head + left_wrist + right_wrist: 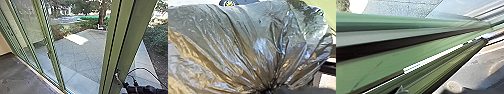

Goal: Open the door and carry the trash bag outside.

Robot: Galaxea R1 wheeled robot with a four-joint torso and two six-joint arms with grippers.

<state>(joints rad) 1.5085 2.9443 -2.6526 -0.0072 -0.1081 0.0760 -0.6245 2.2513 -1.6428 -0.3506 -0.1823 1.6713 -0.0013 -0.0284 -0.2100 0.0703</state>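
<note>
Trash bag (265, 47): located at the left gripper (268, 90), which is clamped on the gathered neck. The plastic is shiny and grey-brown, with folds radiating from that neck. A pale green surface (329, 11) shows near the bag.

Right arm (152, 89): located at the lower right of the head view, beside a thick green post (128, 47). A thin black cable (143, 68) arches above the arm. Right gripper (128, 88): at the arm's end near the post; whether it is released or clenched cannot be told.

Metal fitting (116, 75): on the thick post. To the left, a narrower green frame (53, 60) carries a lock (48, 53). Glass (25, 20) fills the section beyond it. The door is open.

Indoor side: dark floor (22, 77) and beige wall (3, 46). Outdoor side: grey paving (80, 58) with a sunlit patch (77, 39), a tree trunk (102, 12) at the far edge, and shrubs (158, 35) at the right.
</note>
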